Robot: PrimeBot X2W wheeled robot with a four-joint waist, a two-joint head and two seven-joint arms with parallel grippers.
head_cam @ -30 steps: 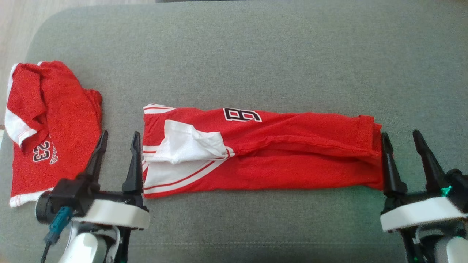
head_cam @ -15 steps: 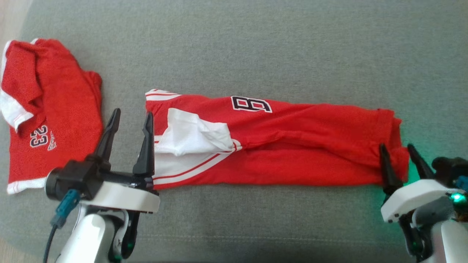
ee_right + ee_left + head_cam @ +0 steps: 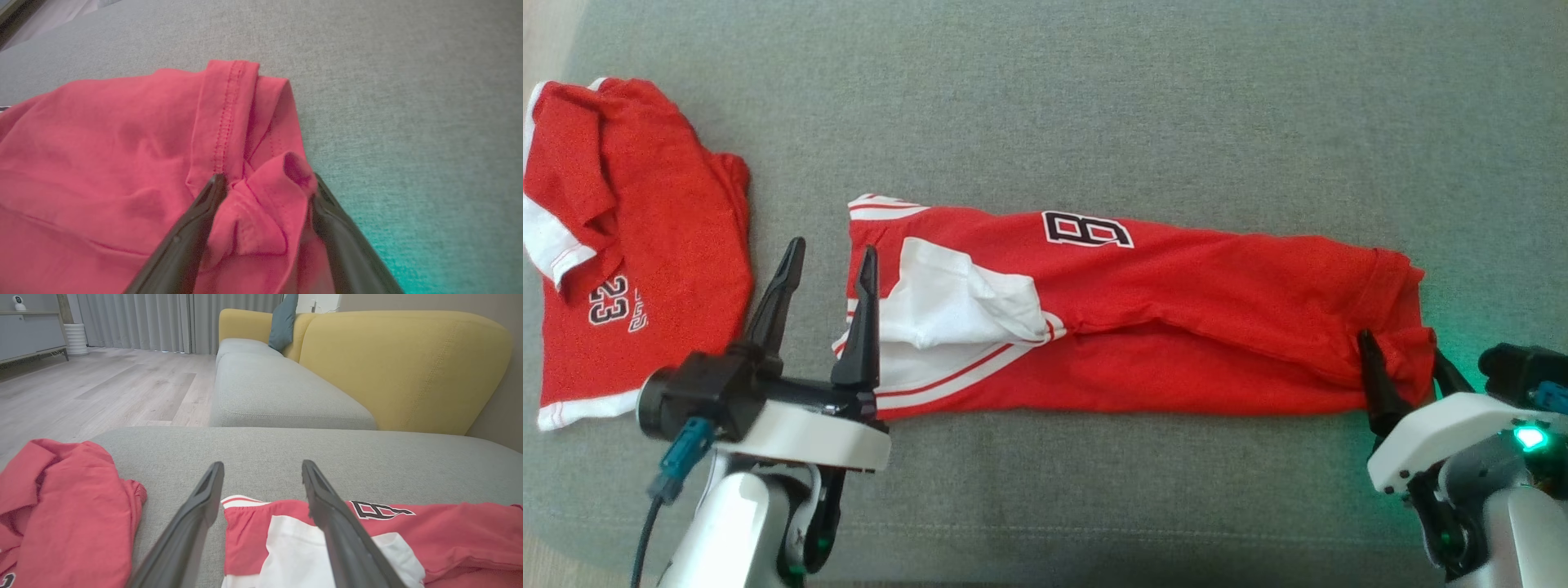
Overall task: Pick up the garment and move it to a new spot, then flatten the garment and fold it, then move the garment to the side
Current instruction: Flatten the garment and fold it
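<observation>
At the far left of the grey cushion a second red shirt, numbered 23, lies folded and well apart from the work. Just to its right the left pincer is released, with its jaws spread. It points away from the robot, low over the cushion. One finger stands over the bare cushion and the other over the white-striped left end of the garment. Whether it touches the cloth cannot be told.

The garment lies across the middle of the cushion as a long narrow band, so the task seems to be in its folding step, with the lengthwise fold done and a crosswise fold due. At the right end the right pincer is tilted down into the near corner. Its jaws are wide, with a bunched piece of hem between them, not yet clamped. The next move probably calls for the right pincer to clench on its end, taking every layer, before one end is carried over the other.
</observation>
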